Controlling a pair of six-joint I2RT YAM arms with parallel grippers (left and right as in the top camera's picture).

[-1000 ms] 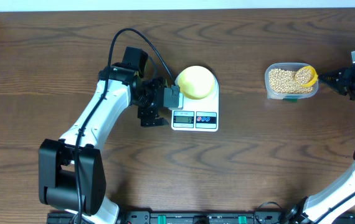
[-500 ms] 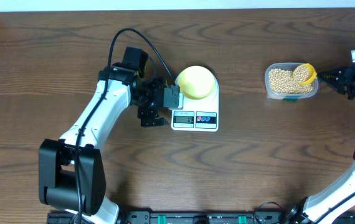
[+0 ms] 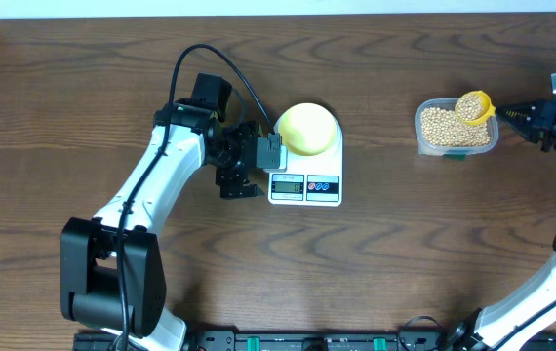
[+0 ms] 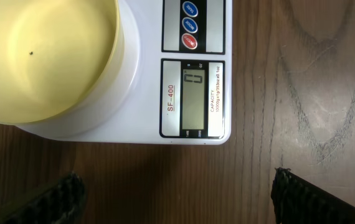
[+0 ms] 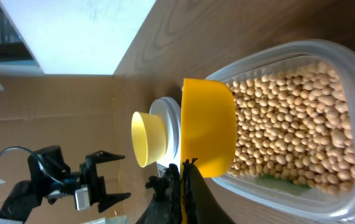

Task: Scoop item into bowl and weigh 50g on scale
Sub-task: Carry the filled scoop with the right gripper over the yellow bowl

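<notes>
The pale yellow bowl (image 3: 307, 128) sits on the white scale (image 3: 305, 185), whose display (image 4: 193, 93) reads 0. The bowl (image 4: 40, 56) looks empty in the left wrist view. My left gripper (image 3: 254, 156) stands open just left of the scale, with only wood between its fingers (image 4: 59, 199). At the far right, tan beans, the item (image 3: 441, 127), fill a clear container (image 5: 327, 50). My right gripper (image 3: 512, 114) is shut on the handle of a yellow scoop (image 3: 474, 104). The scoop holds beans and hangs over the container's back right corner.
The brown wooden table (image 3: 405, 253) runs to a white wall at the back. A black cable (image 3: 219, 58) loops from the left arm. The right arm's base reaches in from the lower right corner (image 3: 551, 292).
The scoop has risen out of the beans with a load in it and shifted slightly toward the back of the table. The left arm has not moved.
</notes>
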